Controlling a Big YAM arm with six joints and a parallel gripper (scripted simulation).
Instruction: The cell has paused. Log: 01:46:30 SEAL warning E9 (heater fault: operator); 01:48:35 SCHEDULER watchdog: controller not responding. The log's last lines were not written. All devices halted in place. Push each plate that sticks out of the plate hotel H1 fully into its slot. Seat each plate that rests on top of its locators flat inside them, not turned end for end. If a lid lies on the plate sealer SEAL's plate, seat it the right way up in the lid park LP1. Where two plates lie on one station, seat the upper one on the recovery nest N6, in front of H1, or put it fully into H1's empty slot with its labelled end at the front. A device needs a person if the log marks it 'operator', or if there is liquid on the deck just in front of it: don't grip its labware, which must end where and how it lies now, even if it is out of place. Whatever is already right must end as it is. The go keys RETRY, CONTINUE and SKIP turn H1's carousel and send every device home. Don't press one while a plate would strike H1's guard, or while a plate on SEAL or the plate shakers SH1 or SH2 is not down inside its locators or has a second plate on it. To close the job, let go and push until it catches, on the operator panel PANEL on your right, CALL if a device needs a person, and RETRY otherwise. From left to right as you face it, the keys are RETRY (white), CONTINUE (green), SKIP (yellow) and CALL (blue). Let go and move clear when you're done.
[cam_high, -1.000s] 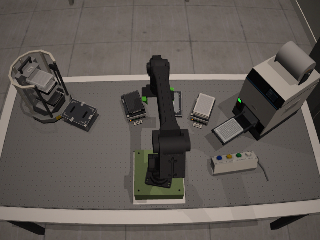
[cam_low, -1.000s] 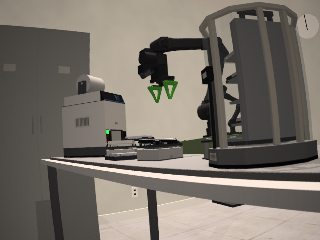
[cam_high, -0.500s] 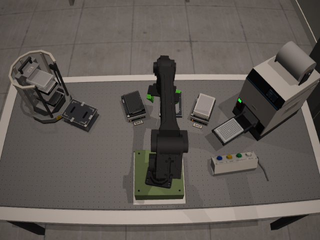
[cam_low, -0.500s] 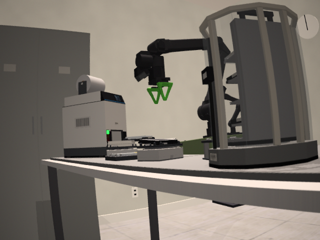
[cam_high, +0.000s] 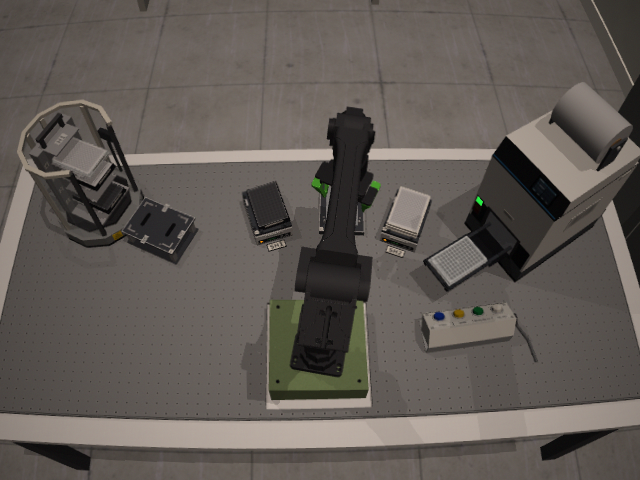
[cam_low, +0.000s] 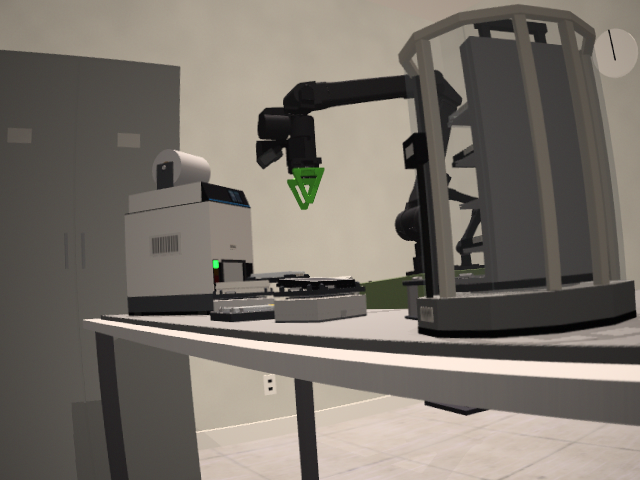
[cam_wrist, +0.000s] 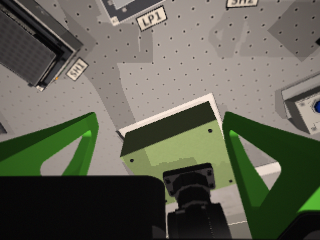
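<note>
My gripper (cam_low: 306, 188) is open and empty, high above the deck between the two shakers. In the wrist view its green fingers frame my own green base. Plate hotel H1 (cam_high: 80, 176) stands at the far left, and a white plate (cam_high: 82, 157) juts from an upper slot. The dark nest N6 (cam_high: 159, 225) in front of it is bare. SH1 carries a dark plate (cam_high: 267, 206), which also shows in the wrist view (cam_wrist: 30, 47). SH2 carries a white plate (cam_high: 408, 210). SEAL (cam_high: 553, 180) holds a white plate (cam_high: 457, 259) on its extended tray. LP1 (cam_wrist: 151, 19) is mostly hidden by my arm.
PANEL (cam_high: 467, 325) sits at the front right with its blue key (cam_high: 438, 316), yellow key (cam_high: 458, 313), green key (cam_high: 477, 310) and white key (cam_high: 496, 308). H1's guard posts ring the hotel. My arm base (cam_high: 317, 351) stands at the table's front centre.
</note>
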